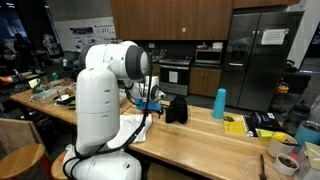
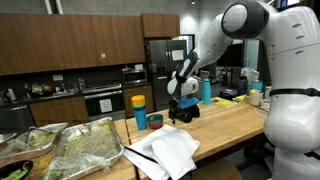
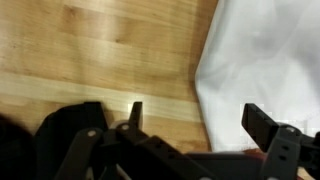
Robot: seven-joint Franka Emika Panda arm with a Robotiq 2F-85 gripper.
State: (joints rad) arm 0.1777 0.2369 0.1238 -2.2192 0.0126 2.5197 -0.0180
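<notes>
My black gripper (image 3: 196, 110) hangs open above a wooden table (image 3: 90, 50), with nothing between its fingers. In the wrist view a white cloth (image 3: 265, 55) lies on the wood below, under the right finger (image 3: 262, 122), while the left finger (image 3: 135, 110) is over bare wood. In both exterior views the gripper (image 1: 153, 114) (image 2: 185, 116) points down just above the tabletop, close to the far edge of the crumpled white cloth (image 1: 135, 127) (image 2: 165, 152).
A light blue cup (image 1: 220, 103) stands further along the table (image 1: 200, 140). A yellow-topped tumbler (image 2: 139, 108) and a low red and teal bowl (image 2: 155, 122) stand beside the gripper. Foil trays (image 2: 60, 150) lie at one end, bowls and clutter (image 1: 290, 150) at the other.
</notes>
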